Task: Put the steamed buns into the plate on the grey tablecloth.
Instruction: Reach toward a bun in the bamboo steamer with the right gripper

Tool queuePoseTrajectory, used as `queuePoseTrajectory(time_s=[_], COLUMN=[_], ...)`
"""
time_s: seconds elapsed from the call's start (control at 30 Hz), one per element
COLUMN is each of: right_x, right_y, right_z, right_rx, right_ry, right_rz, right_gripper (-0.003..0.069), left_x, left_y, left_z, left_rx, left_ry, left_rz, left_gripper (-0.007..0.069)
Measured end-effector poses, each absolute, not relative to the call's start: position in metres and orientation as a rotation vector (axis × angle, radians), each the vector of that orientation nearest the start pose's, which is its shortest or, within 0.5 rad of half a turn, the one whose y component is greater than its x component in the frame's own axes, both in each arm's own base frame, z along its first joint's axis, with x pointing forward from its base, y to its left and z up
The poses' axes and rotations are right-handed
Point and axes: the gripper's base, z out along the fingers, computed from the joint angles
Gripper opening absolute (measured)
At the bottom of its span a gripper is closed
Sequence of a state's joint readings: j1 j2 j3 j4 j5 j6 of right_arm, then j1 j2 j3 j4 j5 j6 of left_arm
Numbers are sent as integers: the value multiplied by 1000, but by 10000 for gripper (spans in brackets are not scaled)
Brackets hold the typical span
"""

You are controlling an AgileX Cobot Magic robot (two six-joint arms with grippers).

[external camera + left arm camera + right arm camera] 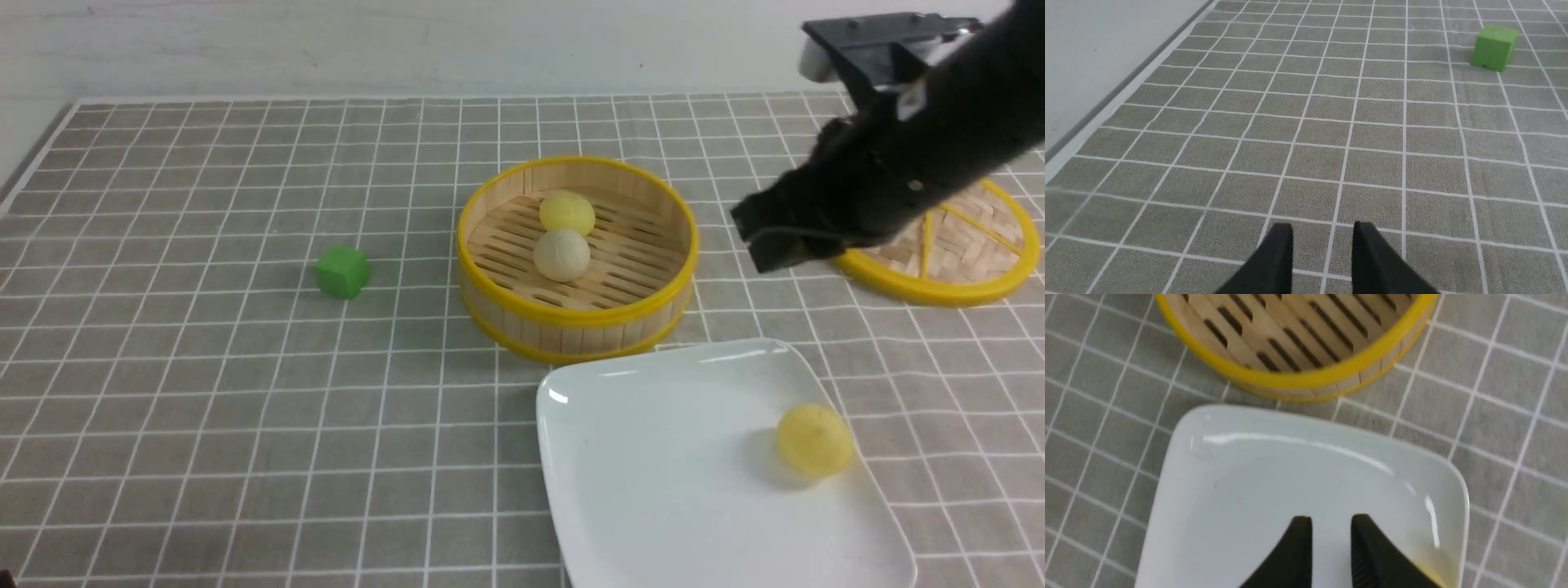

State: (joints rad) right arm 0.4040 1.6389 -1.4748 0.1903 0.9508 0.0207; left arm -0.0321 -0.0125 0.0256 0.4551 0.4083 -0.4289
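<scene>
One pale yellow steamed bun (814, 441) lies in the white square plate (653, 457) near its right rim. A second yellow bun (566, 211) and the off-white bun (562, 254) sit in the bamboo steamer (571, 314) just behind the plate. All rest on the grey tablecloth (204, 408). My right gripper (763, 237) hangs empty in the air right of the steamer, jaws close together. In the right wrist view it (1331, 522) is over the plate (1290, 477). My left gripper (1323, 228) is low over bare cloth, jaws part open and empty; it is out of the front view.
A green cube (343, 271) sits on the cloth left of the steamer and also shows in the left wrist view (1493, 47). The round woven yellow-rimmed lid (963, 253) lies at the right, partly behind my right arm. The cloth's left edge meets a pale surface (1094, 61).
</scene>
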Motion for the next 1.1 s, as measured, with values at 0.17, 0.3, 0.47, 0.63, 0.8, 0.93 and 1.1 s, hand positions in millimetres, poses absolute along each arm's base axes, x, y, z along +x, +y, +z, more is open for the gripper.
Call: queuePoseTrajectory(time_s=[0.17, 0.3, 0.47, 0.63, 0.8, 0.93, 1.1], right_x=[392, 436, 476, 498, 504, 507, 507], right_y=[184, 207, 229, 239, 241, 240, 240], right_z=[302, 279, 256, 236, 221, 210, 208], right_rx=[-435, -490, -518, -522, -516, -523, -550], right_ry=[2612, 2601, 2524, 2472, 2473, 2483, 2483], right_rz=[397, 448, 523, 527, 521, 493, 482], right_gripper=[314, 367, 379, 381, 381, 368, 185], left_x=[52, 52, 52, 52, 52, 52, 52], left_y=[14, 14, 14, 14, 14, 14, 14], left_z=[172, 172, 172, 172, 172, 172, 172], left_rx=[-97, -97, -97, -97, -97, -97, -97], left_ry=[1862, 1862, 1862, 1862, 1862, 1862, 1862], left_rz=[137, 137, 138, 138, 138, 138, 138], left_gripper=[242, 242, 242, 242, 242, 242, 242])
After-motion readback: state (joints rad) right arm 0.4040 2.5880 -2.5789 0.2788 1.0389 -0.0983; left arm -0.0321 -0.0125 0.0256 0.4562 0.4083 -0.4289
